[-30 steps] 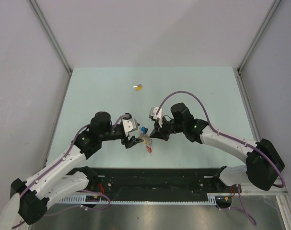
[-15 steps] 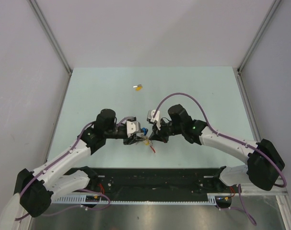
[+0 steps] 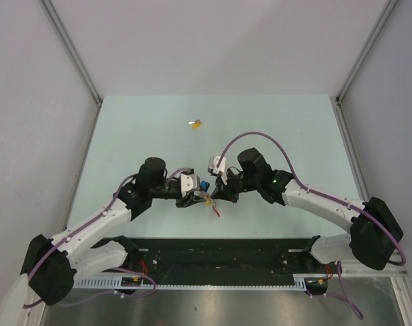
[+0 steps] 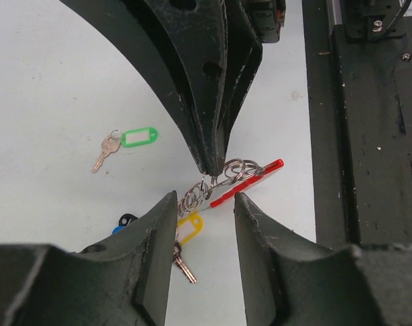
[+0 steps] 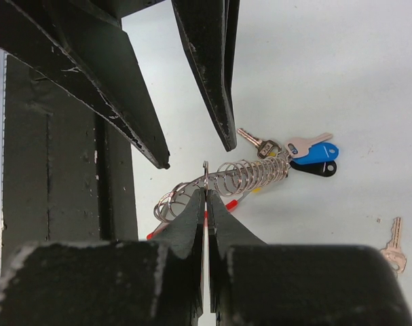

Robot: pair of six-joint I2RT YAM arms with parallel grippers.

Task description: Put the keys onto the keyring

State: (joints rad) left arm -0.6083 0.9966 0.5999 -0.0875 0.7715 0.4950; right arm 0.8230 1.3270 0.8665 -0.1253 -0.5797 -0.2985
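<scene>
The keyring [image 5: 253, 175] is a chain of silver rings with a red strip [image 4: 250, 182], blue and black tags [image 5: 314, 153] and a yellow-tagged key [image 4: 189, 227]. My right gripper [image 5: 206, 193] is shut on one ring of the keyring [image 3: 209, 201]. The left gripper [image 4: 206, 204] stands open, its fingers either side of the ring chain; neither finger [image 4: 158, 238] touches the rings. A green-tagged key [image 4: 127, 138] lies loose on the table to the back right of the grippers. A yellow-tagged key [image 3: 196, 123] lies far back.
The black rail [image 4: 375, 136] along the table's near edge lies just nearer to me than the grippers. A silver key blade [image 5: 394, 248] shows at the right wrist view's lower right. Grey walls [image 3: 36, 102] enclose the table.
My left gripper has moved right up to the keyring and narrowed its jaws around the rings. The right gripper has shifted slightly left, still holding the keyring.
</scene>
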